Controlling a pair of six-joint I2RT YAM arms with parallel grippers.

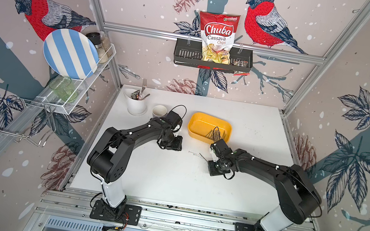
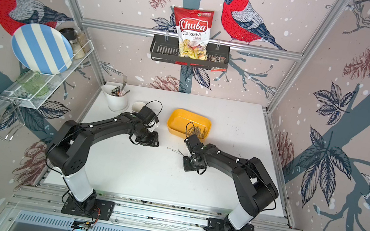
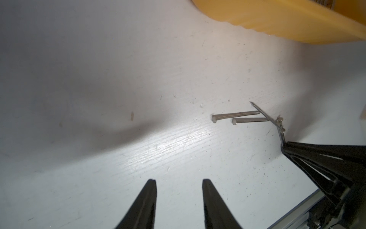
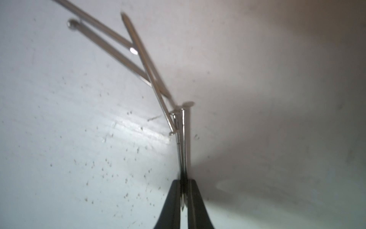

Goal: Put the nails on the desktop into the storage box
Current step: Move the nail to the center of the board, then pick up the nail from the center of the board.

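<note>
Here the right gripper (image 4: 184,188) has its jaws pressed together on the held nails (image 4: 183,138), which seem to be two thin shafts side by side. Their long axis continues the line of the fingers. The sharp tips sit between the fingers, and the flat round heads point away from the gripper. I cannot tell if they are lifted from the desktop (image 1: 179,184) or touch it.

Just beside these heads is the head of a slanted nail (image 4: 146,57), and its tip points away at an angle. It crosses the tips of two loose nails (image 3: 237,115), which lie flat on the desktop, almost parallel and close together. Their heads point toward the left gripper (image 3: 179,190) and their tips toward the right one. In both top views this small group (image 1: 197,155) (image 2: 176,150) runs roughly left to right between the two grippers. It is near the storage box (image 1: 200,125) (image 2: 179,120), on the side toward the arm bases.

All of them are straight, thin, silver-grey metal with a little shine.

The left gripper has its jaws moderately apart with nothing between them. It is over bare desktop, near the heads of the loose nails.

A dark pile (image 1: 217,134) (image 2: 198,131) of more nails lies inside the yellow box, in the corner nearest the right arm, pointing in mixed directions.
</note>
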